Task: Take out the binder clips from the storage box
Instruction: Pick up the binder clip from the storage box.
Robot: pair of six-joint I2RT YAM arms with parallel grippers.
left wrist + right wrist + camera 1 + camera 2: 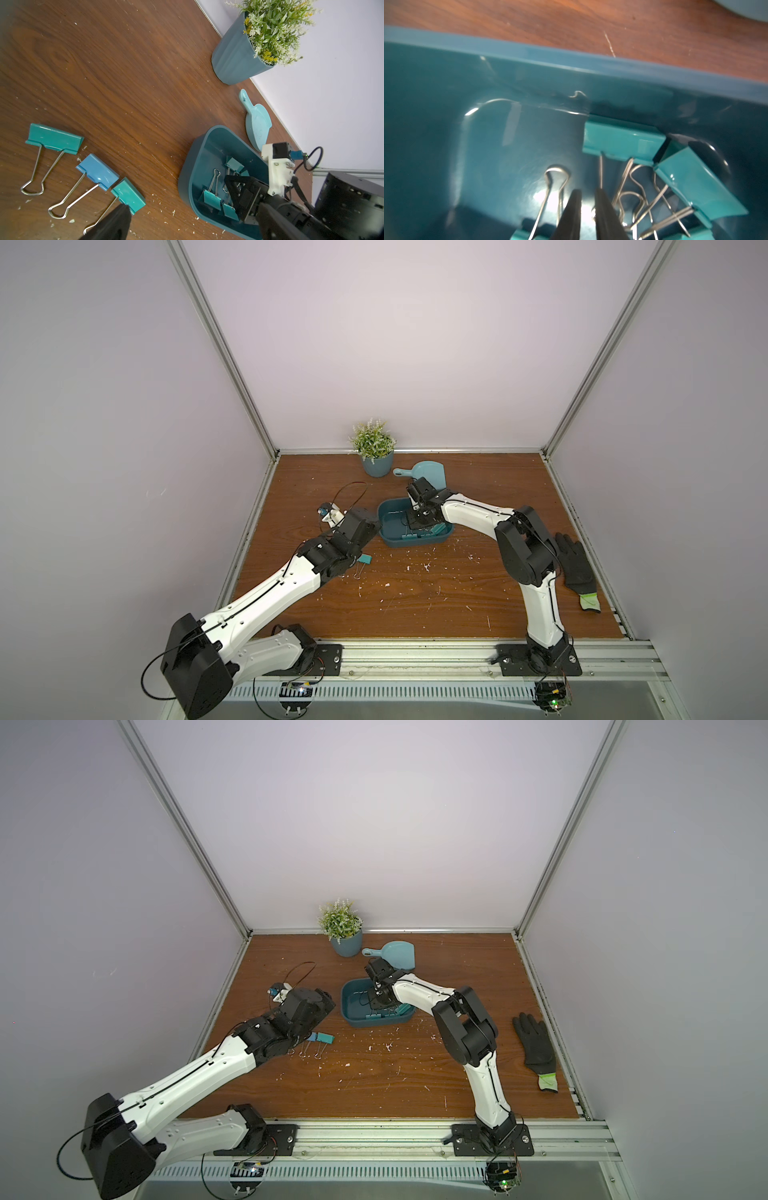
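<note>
Binder clips [97, 171]: 3 lie out on the desk [415, 605], just left of the storage box [388, 537]. They go teal, blue, teal in a row, handles pointing near. Others [212, 200] are jumbled in the box's near-right part. Right end effector [587, 197] is down inside the box among the wire handles, fingers nearly together w/ a slim gap; can't tell if a wire is pinched. Left end effector [302, 1036] is over the loose clips, fingers apart, holding nothing. Plant pot [377, 466] & dustpan [428, 475] far; glove [575, 564] right.
</note>
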